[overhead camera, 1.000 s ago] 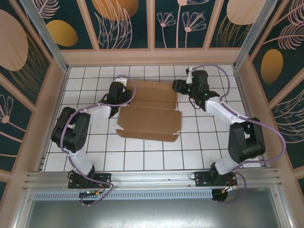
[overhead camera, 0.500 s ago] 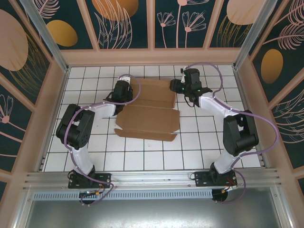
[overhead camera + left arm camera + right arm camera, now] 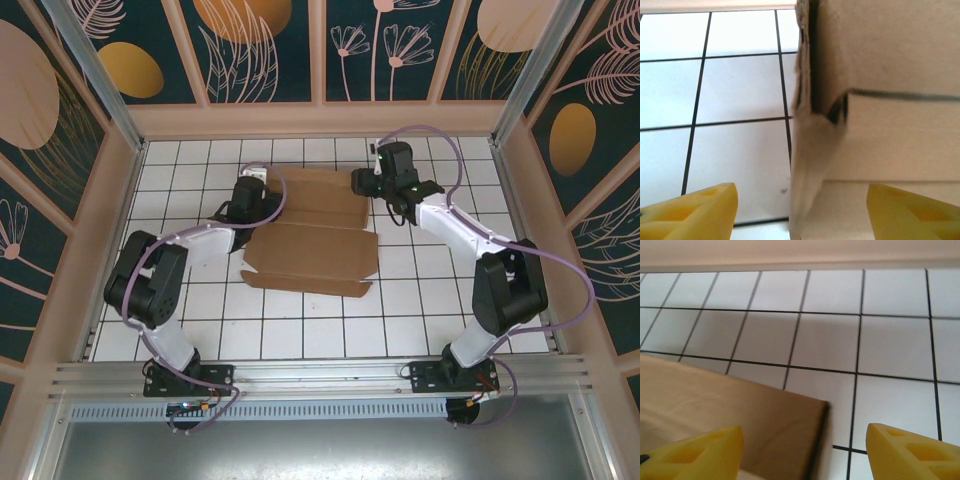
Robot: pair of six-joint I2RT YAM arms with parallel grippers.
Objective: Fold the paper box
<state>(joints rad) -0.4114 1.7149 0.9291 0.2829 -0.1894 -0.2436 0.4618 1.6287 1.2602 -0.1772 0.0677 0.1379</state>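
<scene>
The paper box (image 3: pixel 315 235) is a brown cardboard sheet, partly folded, lying in the middle of the tiled floor. My left gripper (image 3: pixel 252 196) sits at its far left corner. In the left wrist view the yellow fingertips (image 3: pixel 695 210) stand wide apart, open, and a raised cardboard flap (image 3: pixel 807 165) rises between them, touching neither. My right gripper (image 3: pixel 366 183) is at the box's far right corner. In the right wrist view it (image 3: pixel 802 452) is open, with the corner of the cardboard panel (image 3: pixel 740 410) lying under the gap between its fingertips (image 3: pixel 912 450).
White tiles with black grid lines (image 3: pixel 430 300) surround the box. A beige wall base (image 3: pixel 320 120) runs along the far side close behind both grippers, and side walls (image 3: pixel 100 230) close in the left and right.
My left gripper closed at the box's left edge and has opened again. My right gripper has stayed at the far right corner. The box shifted slightly.
</scene>
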